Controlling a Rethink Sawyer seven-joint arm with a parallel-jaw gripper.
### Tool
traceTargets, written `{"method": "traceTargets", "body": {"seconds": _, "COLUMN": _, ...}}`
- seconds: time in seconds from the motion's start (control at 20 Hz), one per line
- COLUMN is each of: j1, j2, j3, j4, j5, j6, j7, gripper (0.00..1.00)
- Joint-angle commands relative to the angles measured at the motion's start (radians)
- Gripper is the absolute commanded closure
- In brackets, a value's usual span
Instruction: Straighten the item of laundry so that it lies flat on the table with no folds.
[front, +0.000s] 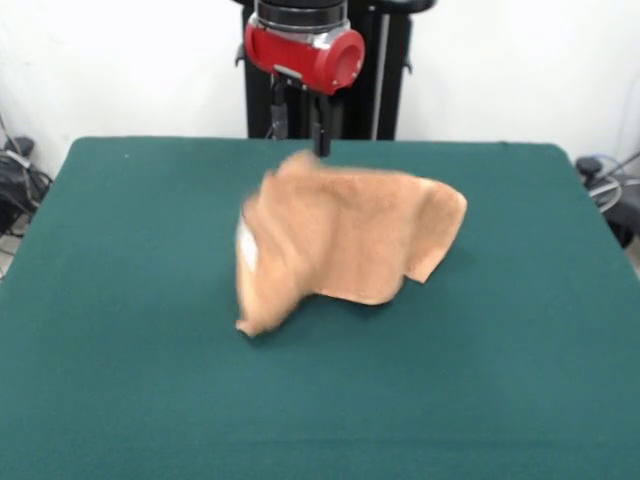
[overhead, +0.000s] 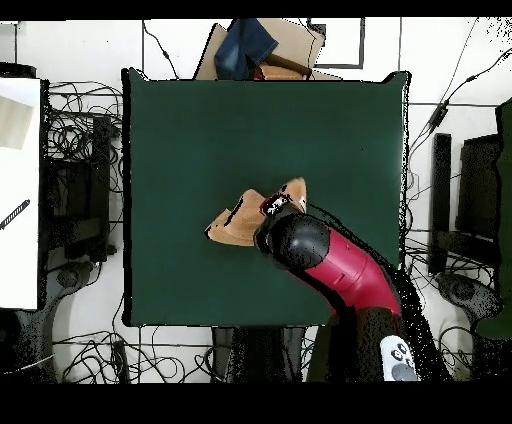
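Dark green felt table (front: 120, 380), bare apart from the crumpled towel (front: 340, 245); cables on surrounding floor. Gripper (front: 318, 150) state: open.

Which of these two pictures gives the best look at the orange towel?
The front view: the towel shows nearly whole, bunched, just below the open gripper. In the overhead view the arm covers much of it, leaving only part showing beside it.

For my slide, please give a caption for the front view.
Sawyer gripper releasing a crumpled orange towel above the green table.
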Motion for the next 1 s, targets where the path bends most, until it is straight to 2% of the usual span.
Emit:
{"method": "traceTargets", "body": {"seconds": 0.05, "j1": -0.011, "j2": 0.033, "j3": 0.11, "j4": -0.025, "j5": -0.038, "j6": -0.053, "j7": 0.069, "gripper": 0.0}}
{"method": "traceTargets", "body": {"seconds": 0.65, "j1": -0.003, "j2": 0.012, "j3": 0.111, "j4": -0.01, "j5": -0.031, "j6": -0.041, "j7": 0.081, "gripper": 0.0}}
{"method": "traceTargets", "body": {"seconds": 0.85, "j1": 0.026, "j2": -0.01, "j3": 0.083, "j4": -0.004, "j5": -0.029, "j6": -0.016, "j7": 0.105, "gripper": 0.0}}
{"method": "traceTargets", "body": {"seconds": 1.0, "j1": 0.05, "j2": -0.022, "j3": 0.051, "j4": -0.04, "j5": -0.037, "j6": 0.05, "j7": 0.111, "gripper": 0.0}}
